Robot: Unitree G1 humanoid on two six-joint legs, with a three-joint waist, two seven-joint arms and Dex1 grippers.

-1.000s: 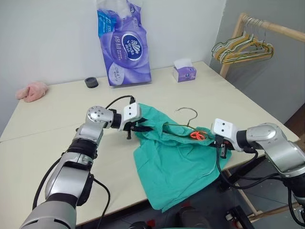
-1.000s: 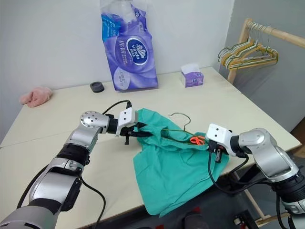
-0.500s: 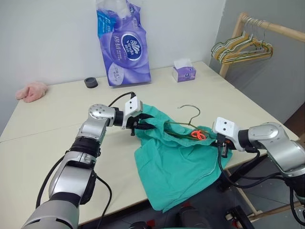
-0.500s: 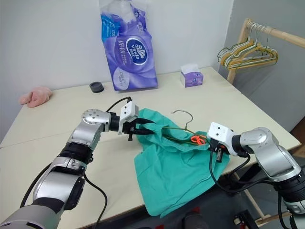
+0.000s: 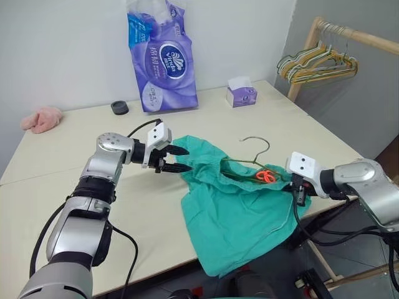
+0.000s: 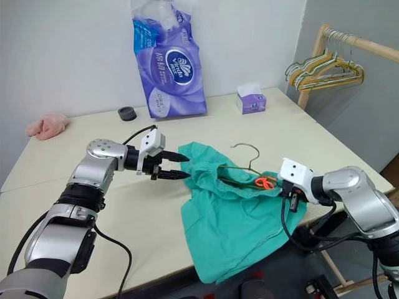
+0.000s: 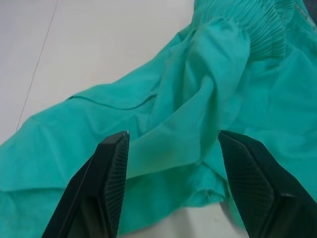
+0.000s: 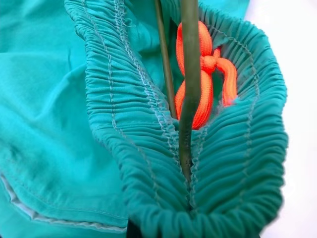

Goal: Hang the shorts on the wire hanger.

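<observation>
shorts (image 5: 237,212) mid-table, draped off the 6 o'clock edge | hanger (image 5: 249,163) threaded in waistband, hook at 12 | left gripper (image 5: 177,159) at 9, jaws apart, empty | right gripper (image 6: 293,198) at 3, clamped on waistband | step: seating waistband | next: re-grip left side

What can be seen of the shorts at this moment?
The shorts are teal-green soft cloth, crumpled, lying on the table near its front edge with one part hanging over it. The gathered waistband has an orange drawstring tied in a bow. The wire hanger runs inside the waistband, its hook sticking out above. The right gripper is shut on the waistband's end; the open left gripper sits just beside the other end.
</observation>
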